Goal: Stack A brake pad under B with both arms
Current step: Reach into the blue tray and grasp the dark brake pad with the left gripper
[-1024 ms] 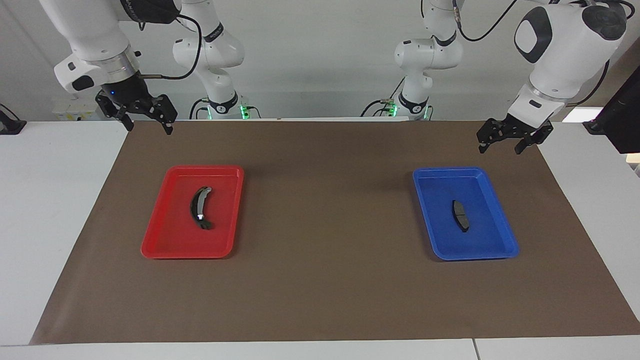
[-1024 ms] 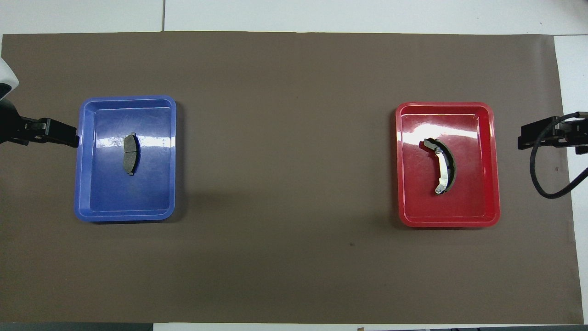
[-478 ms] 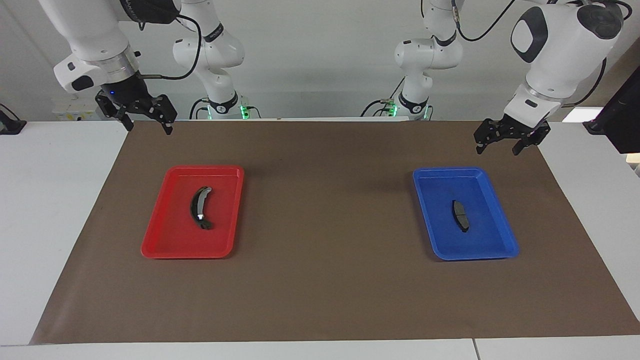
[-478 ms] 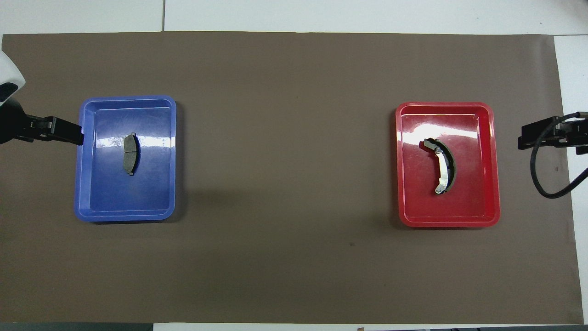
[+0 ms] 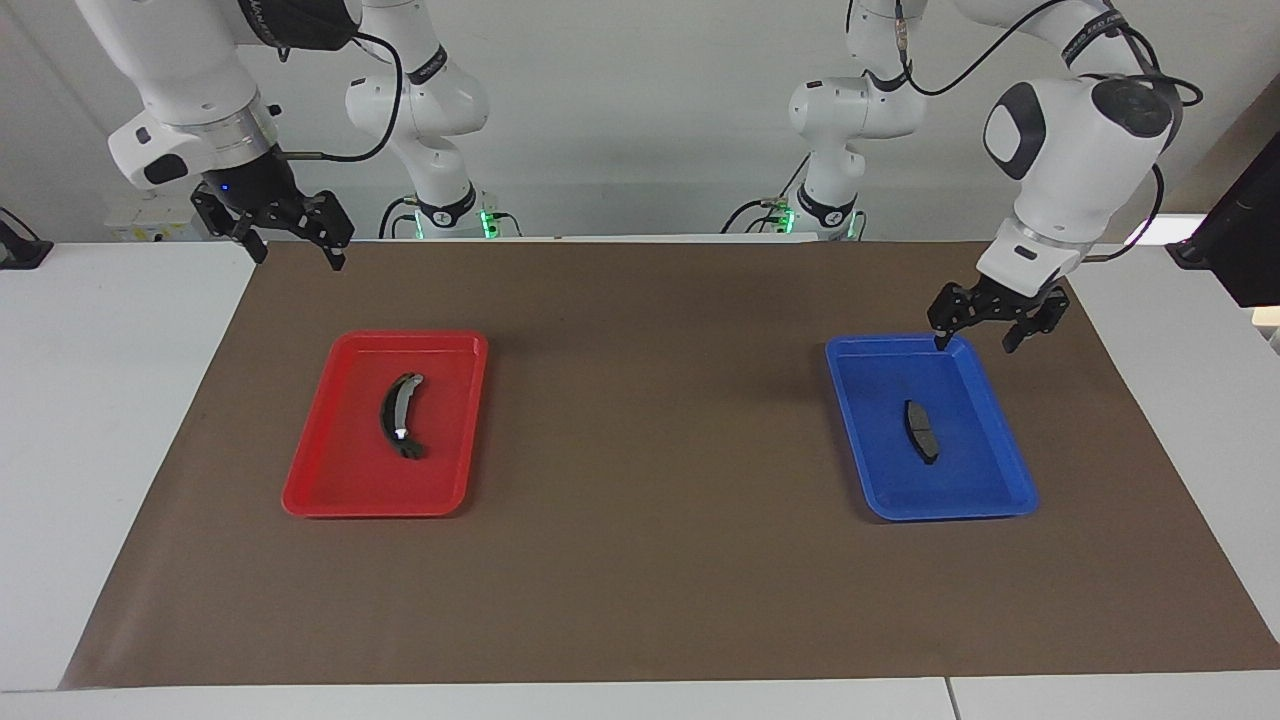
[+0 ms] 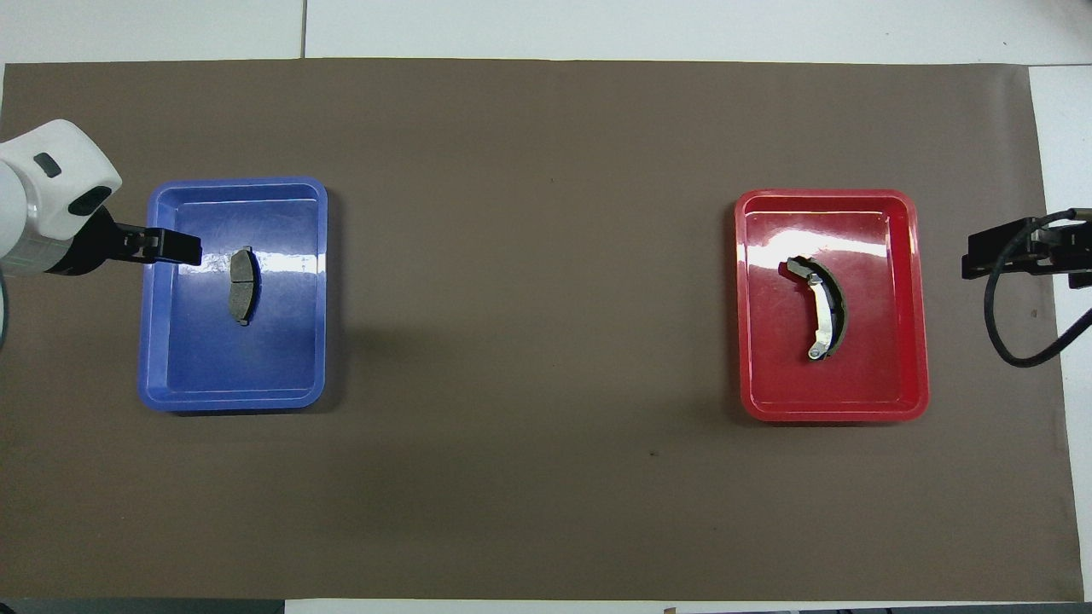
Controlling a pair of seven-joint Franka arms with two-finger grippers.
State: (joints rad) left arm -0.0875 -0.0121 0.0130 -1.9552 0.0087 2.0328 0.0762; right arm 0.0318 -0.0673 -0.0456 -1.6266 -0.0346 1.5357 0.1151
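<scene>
My left gripper (image 5: 985, 333) hung spread and empty over the blue tray's (image 5: 1000, 505) left rim; A brake pad (image 5: 921, 431) lay mid-tray. Right gripper (image 5: 296, 238) waited spread, clear of the red tray (image 5: 310, 495) holding B (image 5: 397, 415). Risk: clipping the rim, shoving tray and pad

No text, label, brand, number or sign can be read. There is some dark lettering on the upper part of the right arm (image 5: 262, 18) and on the left arm (image 5: 1088, 40), but it cannot be made out.
</scene>
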